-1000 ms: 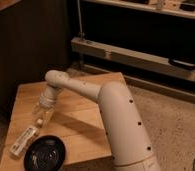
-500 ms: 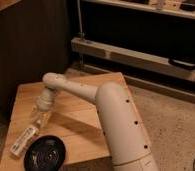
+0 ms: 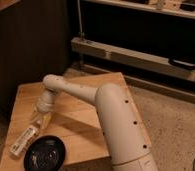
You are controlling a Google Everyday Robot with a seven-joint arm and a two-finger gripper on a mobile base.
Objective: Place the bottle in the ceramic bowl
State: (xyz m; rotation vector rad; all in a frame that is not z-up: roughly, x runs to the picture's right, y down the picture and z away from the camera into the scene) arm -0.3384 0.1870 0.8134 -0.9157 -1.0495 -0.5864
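Bottle is lying on desk left of ceramic bowl, unplaced; tool is hovering near it, maybe touching; grip: cannot tell.

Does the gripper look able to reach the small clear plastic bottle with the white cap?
Probably yes: the gripper hangs just beyond one end of the clear plastic bottle, nothing between them; the round black bowl lies off to the side.

The gripper hangs low over the table; the bottle and bowl crowd its near side, with bare wood beyond.
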